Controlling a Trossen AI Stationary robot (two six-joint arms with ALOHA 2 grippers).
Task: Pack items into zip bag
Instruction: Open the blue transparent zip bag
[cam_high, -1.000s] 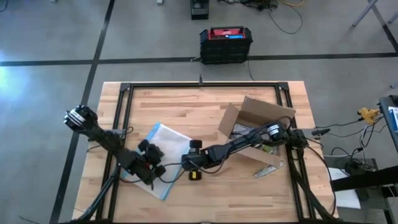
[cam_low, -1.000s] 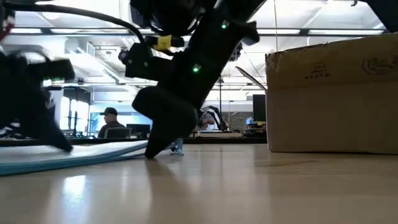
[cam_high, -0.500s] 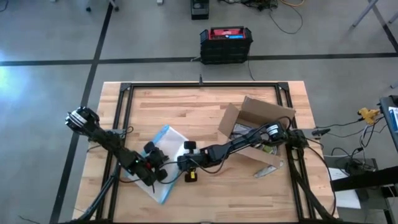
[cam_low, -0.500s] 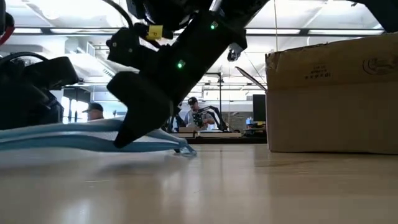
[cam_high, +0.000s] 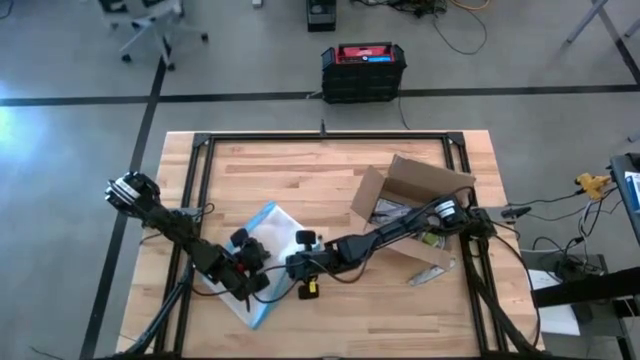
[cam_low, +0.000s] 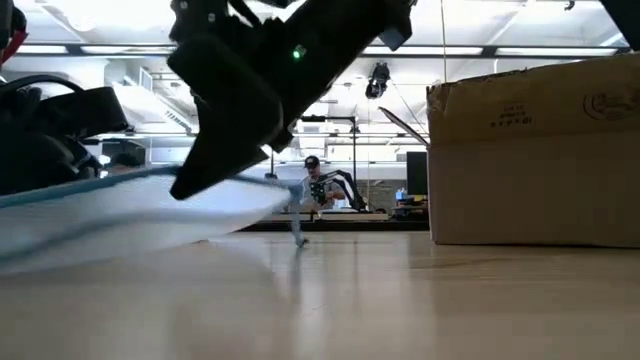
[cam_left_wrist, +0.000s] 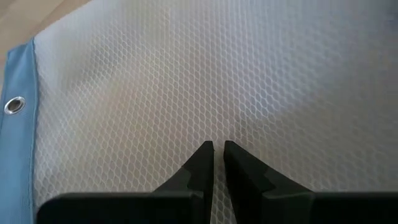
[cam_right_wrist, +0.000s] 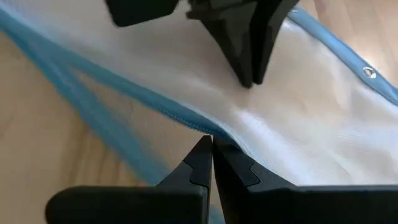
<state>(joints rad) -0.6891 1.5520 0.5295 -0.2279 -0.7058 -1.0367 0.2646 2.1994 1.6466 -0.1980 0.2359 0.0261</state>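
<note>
A wooden table (cam_high: 300, 170) stood on a grey floor, a cardboard box (cam_high: 410, 195) toward three o'clock. The zip bag (cam_high: 262, 228) lay toward seven o'clock — partly lifted off the wood. The left gripper (cam_high: 250, 275) pressed nearly closed fingertips on its mesh face; the right gripper (cam_high: 290, 266) was clamped on its blue-edged rim.

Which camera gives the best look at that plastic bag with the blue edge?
The high view: it shows the whole bag on the table between both grippers. The left wrist view shows only its mesh surface and blue edge; the right wrist view shows the pinched blue edge; the low view shows it blurred, lifted.
</note>
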